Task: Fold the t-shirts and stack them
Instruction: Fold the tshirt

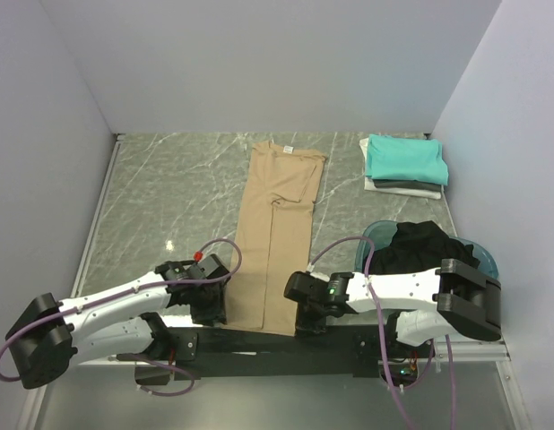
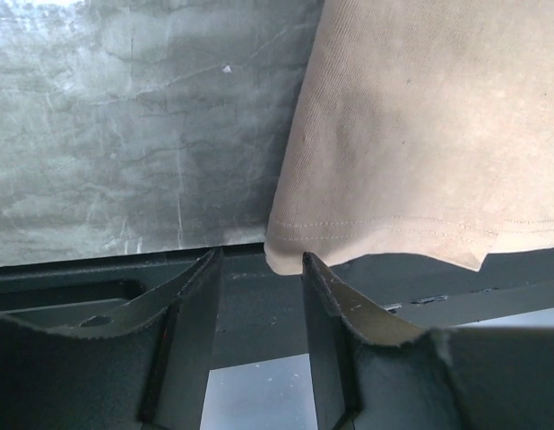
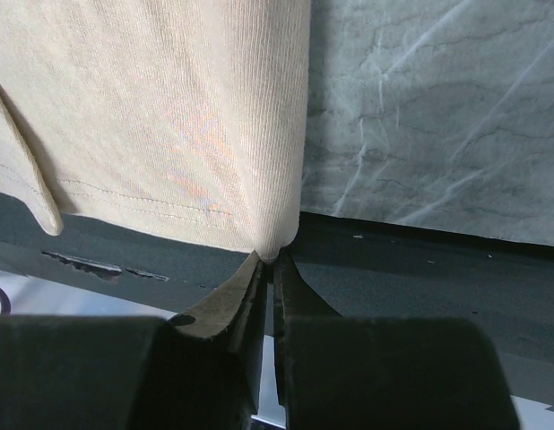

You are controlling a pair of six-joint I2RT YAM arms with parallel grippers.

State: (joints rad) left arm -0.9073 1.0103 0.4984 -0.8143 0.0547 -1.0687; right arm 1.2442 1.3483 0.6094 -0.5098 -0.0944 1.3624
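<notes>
Tan t-shirt (image 1: 279, 237), one of five shirts, lay folded into a long strip on the table (image 1: 169, 197), its hem right between the two grippers. Over on that hem's right corner, the right gripper (image 3: 270, 258) was pinched tight on the cloth. On the other side the left gripper (image 2: 259, 256) stood with jaws apart, the left corner just ahead of its tips, unclamped. Far beyond the right gripper sat one stack of three: teal t-shirt (image 1: 404, 157) on top, grey t-shirt (image 1: 398, 185) beneath, white t-shirt (image 1: 420, 192) lowest. Just outboard of the right gripper, one black t-shirt (image 1: 420, 246) was heaped in a single teal basin (image 1: 377, 235).
</notes>
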